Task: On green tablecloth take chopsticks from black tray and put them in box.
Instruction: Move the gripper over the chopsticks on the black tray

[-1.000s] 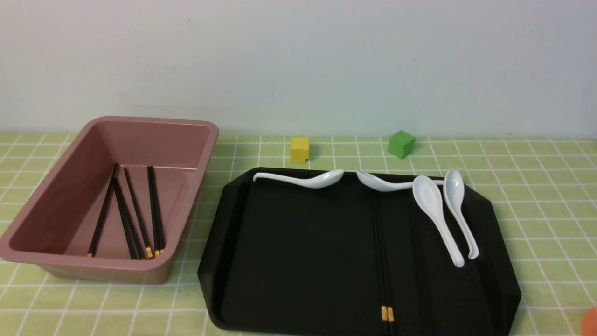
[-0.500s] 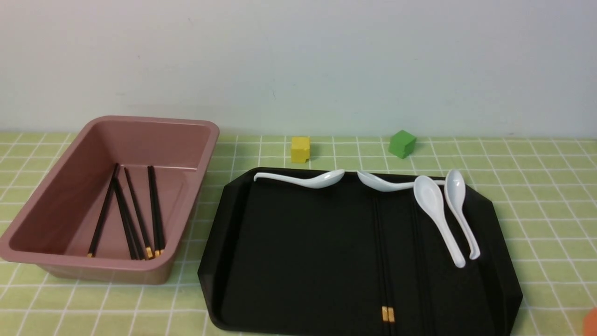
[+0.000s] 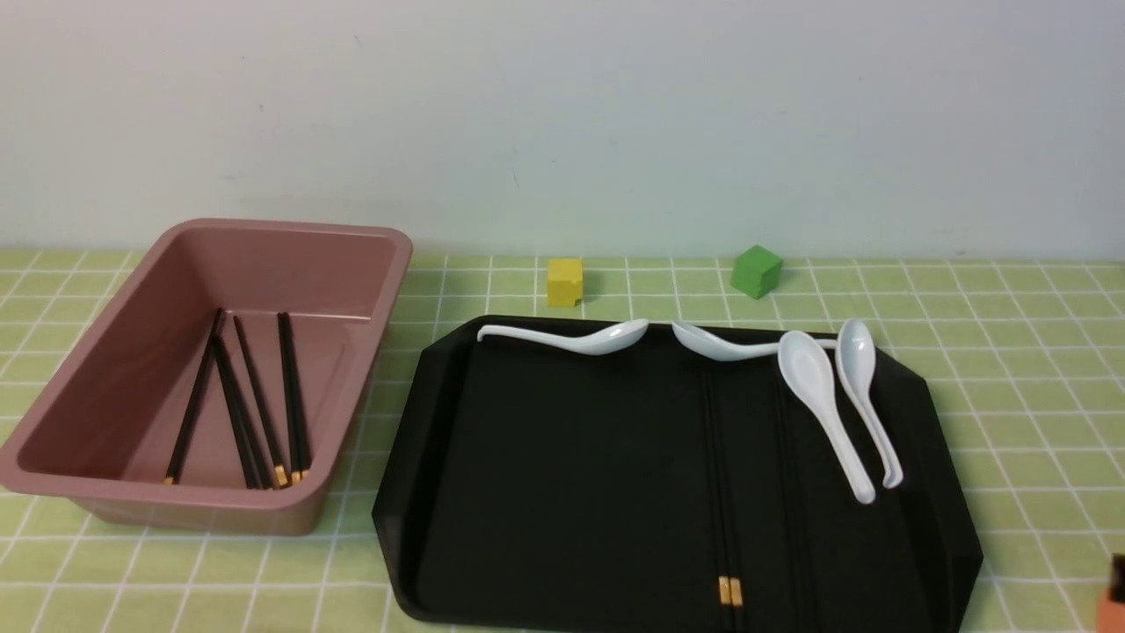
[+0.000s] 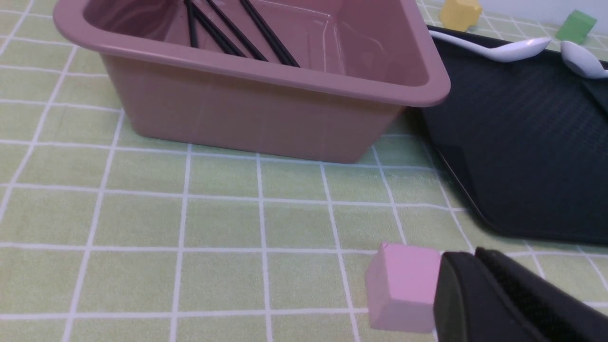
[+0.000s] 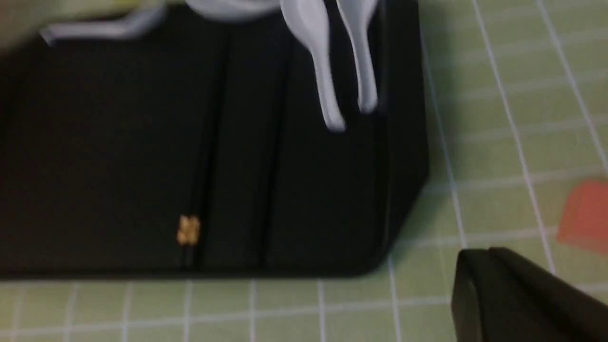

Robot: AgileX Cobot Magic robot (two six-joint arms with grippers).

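Observation:
On the green tablecloth (image 3: 1011, 352) the black tray (image 3: 395, 519) holds a pair of black chopsticks (image 3: 722, 492) with gold tips at the near end, also in the right wrist view (image 5: 188, 230). More dark lines run beside them, hard to tell from the tray. The pink box (image 3: 290, 233) at left holds several chopsticks (image 3: 290, 396). My right gripper (image 5: 479, 259) is shut and empty, over the cloth off the tray's near right corner; its tip shows at the front view's edge (image 3: 1118, 570). My left gripper (image 4: 472, 259) is shut and empty, near the box (image 4: 266, 109).
Several white spoons (image 3: 822, 404) lie along the tray's far and right side. A yellow cube (image 3: 564, 281) and a green cube (image 3: 756, 271) stand behind the tray. A pink cube (image 4: 403, 280) sits beside my left gripper. A red cube (image 5: 586, 218) lies near my right gripper.
A dark tip of my right gripper has come into the front view's lower right corner, above the red cube. Nothing on the tray or in the box has moved.

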